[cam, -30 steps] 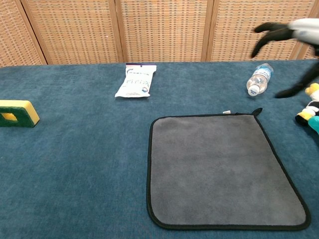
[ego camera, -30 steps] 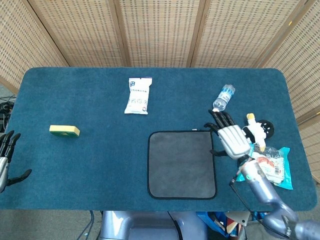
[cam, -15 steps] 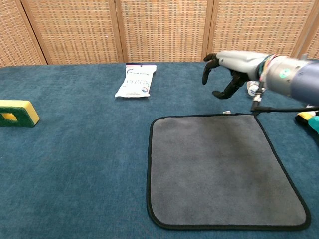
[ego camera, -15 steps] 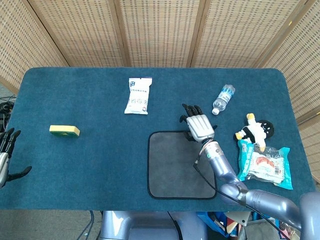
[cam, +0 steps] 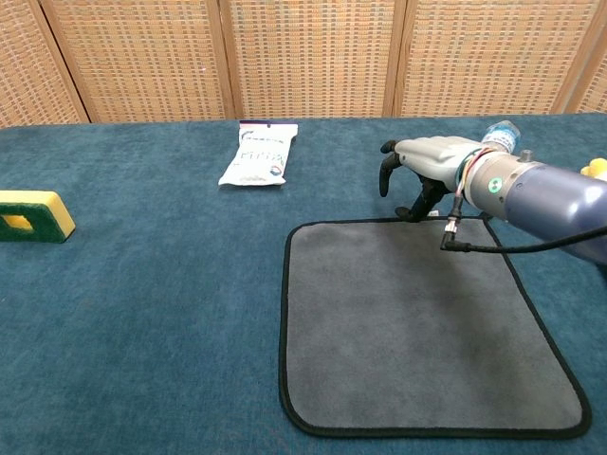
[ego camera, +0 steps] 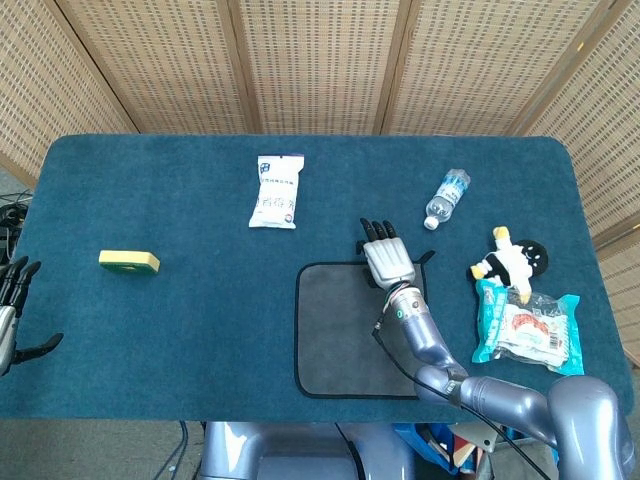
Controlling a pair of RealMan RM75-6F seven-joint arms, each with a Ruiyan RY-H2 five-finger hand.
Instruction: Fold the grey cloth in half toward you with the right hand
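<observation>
The grey cloth with a black hem lies flat and unfolded near the table's front edge. My right hand hovers palm down over the cloth's far edge, near its middle, fingers spread and curved downward, holding nothing. In the chest view its fingertips reach down close to the far hem. My left hand stays raised at the far left off the table, fingers apart and empty.
A white packet lies at the back centre. A yellow sponge is at the left. A water bottle, a plush toy and a snack bag sit on the right of the blue table.
My right hand has swung left from beside the plush toy to the cloth's far edge and dropped lower toward the hem. The cloth and the left hand have not moved.
</observation>
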